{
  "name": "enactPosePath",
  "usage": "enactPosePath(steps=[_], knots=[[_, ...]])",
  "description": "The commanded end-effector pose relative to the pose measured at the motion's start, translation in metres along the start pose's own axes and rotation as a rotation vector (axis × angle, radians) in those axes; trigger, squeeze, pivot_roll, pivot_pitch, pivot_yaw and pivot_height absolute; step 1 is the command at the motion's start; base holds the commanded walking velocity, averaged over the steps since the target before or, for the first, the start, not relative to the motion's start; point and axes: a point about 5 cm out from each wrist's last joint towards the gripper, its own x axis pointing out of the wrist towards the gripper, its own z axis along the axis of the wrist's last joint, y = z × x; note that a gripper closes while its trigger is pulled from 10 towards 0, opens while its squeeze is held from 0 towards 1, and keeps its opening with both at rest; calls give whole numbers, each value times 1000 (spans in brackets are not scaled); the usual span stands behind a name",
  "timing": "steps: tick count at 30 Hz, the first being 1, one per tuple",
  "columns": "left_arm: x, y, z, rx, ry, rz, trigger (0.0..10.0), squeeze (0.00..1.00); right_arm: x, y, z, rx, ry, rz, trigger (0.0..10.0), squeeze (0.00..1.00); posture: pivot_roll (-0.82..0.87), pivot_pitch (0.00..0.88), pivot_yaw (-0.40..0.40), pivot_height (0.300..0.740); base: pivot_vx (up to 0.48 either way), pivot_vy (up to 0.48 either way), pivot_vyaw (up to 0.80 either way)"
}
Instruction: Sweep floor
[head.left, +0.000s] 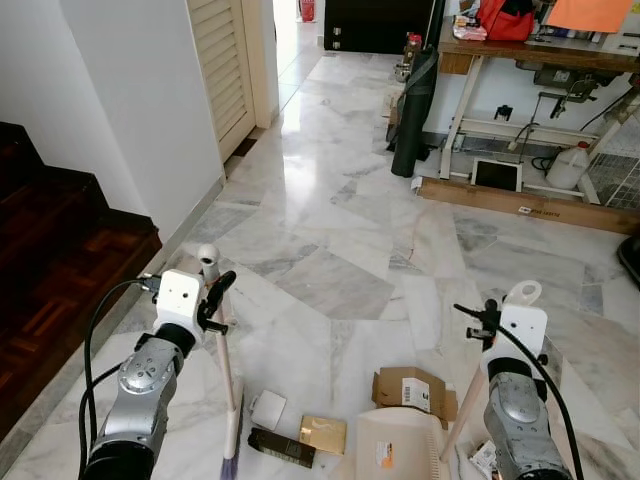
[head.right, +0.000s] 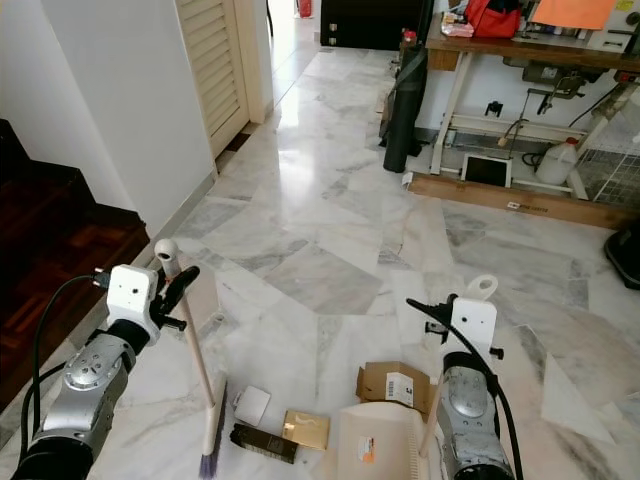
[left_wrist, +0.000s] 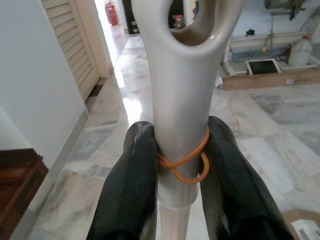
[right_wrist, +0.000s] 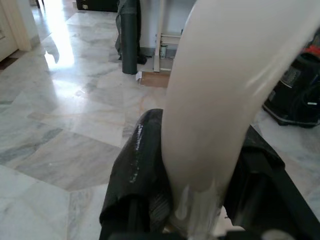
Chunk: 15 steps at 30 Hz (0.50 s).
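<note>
My left gripper (head.left: 213, 292) is shut on the pale handle of a broom (head.left: 224, 360), just below its rounded top. An orange rubber band (left_wrist: 186, 161) rings the handle between the fingers (left_wrist: 134, 175). The broom's purple bristles (head.left: 231, 464) rest on the marble floor. My right gripper (head.right: 441, 313) is shut on the white handle of a cream dustpan (head.left: 400, 445), which sits on the floor between the arms. Litter lies by the pan: a brown cardboard piece (head.left: 412, 390), a white card (head.left: 268, 408), a gold box (head.left: 322, 433) and a black box (head.left: 282, 447).
A dark wooden staircase (head.left: 60, 270) rises on the left beside a white wall and a louvred door (head.left: 222, 70). At the back right stand a workbench (head.left: 530, 55), a dark rolled bag (head.left: 415, 110), a plastic jug (head.left: 568, 165) and a long cardboard box. Marble floor stretches ahead.
</note>
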Motion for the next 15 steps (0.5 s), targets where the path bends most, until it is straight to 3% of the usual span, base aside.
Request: enactPosePath(steps=[1, 15], knots=[[5, 12, 7, 14, -1, 3, 10000, 0, 0, -1, 6, 22, -48, -15, 10000, 0, 71, 52, 30, 740, 0, 0, 0], [0, 19, 7, -1, 16, -7, 10000, 0, -8, -3, -17, -16, 37, -15, 10000, 0, 103, 74, 37, 740, 0, 0, 0]])
